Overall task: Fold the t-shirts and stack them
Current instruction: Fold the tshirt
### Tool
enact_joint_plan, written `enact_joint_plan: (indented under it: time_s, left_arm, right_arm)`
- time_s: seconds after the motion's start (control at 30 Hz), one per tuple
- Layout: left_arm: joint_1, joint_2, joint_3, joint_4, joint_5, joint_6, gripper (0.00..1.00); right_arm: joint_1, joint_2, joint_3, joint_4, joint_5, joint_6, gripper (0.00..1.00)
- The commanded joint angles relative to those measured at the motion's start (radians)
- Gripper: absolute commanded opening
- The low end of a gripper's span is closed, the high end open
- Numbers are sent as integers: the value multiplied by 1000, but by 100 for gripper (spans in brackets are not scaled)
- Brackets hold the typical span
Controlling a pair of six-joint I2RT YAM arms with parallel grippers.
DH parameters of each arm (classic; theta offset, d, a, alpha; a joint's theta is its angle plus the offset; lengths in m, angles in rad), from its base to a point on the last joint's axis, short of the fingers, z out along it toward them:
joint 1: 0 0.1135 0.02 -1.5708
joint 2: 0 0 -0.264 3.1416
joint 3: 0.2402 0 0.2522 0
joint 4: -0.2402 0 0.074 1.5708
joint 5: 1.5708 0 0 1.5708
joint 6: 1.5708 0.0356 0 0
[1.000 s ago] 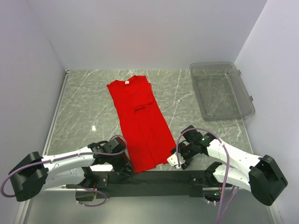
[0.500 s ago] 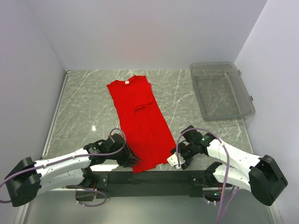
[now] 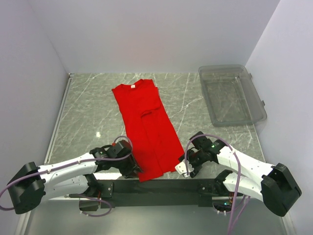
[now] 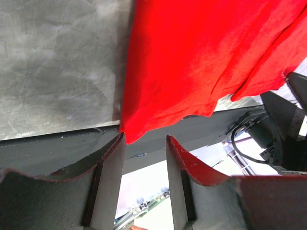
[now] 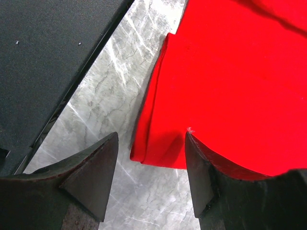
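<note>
Top view: the shirt [image 3: 146, 125] is lying as a long red strip mid-table [image 3: 88, 112], hem nearest. The bin [image 3: 222, 68] is sitting far right, well apart. The left gripper [image 3: 134, 169] and right gripper [image 3: 182, 164] are flanking the hem, with their fingertips hard to make out.
Left wrist: the fingers are standing spread. The hem corner is reaching one tip, and the rest of the shirt is running out of frame.
Right wrist: the fingers are standing spread around the folded hem corner. Whether they are touching it cannot be told.

White-walled lab booth [image 3: 146, 34], marble tabletop [image 3: 88, 112]
</note>
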Motion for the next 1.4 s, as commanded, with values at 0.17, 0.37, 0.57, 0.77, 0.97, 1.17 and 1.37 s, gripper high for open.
enact_joint_plan:
  time_s: [0.17, 0.37, 0.57, 0.77, 0.97, 1.17, 1.37]
  left_arm:
    - [0, 72, 4, 33, 66, 47, 45]
    - [0, 123, 12, 35, 71, 68, 45]
    - [-1, 163, 1, 77, 77, 64, 43]
    - [-4, 221, 16, 123, 62, 67, 28]
    - [-7, 215, 26, 111, 50, 75, 8]
    - [-7, 167, 9, 94, 51, 68, 1]
    - [-7, 123, -14, 116, 57, 44, 1]
  right_arm:
    - [7, -15, -5, 19, -19, -4, 64]
    - [7, -16, -9, 20, -22, -2, 64]
    - [7, -13, -7, 22, -25, -1, 64]
    - [7, -10, -4, 14, -25, -2, 63]
    - [7, -10, -10, 11, -21, -6, 62]
    - [9, 2, -9, 10, -36, -25, 57]
    - [35, 34, -10, 62, 10, 7, 54]
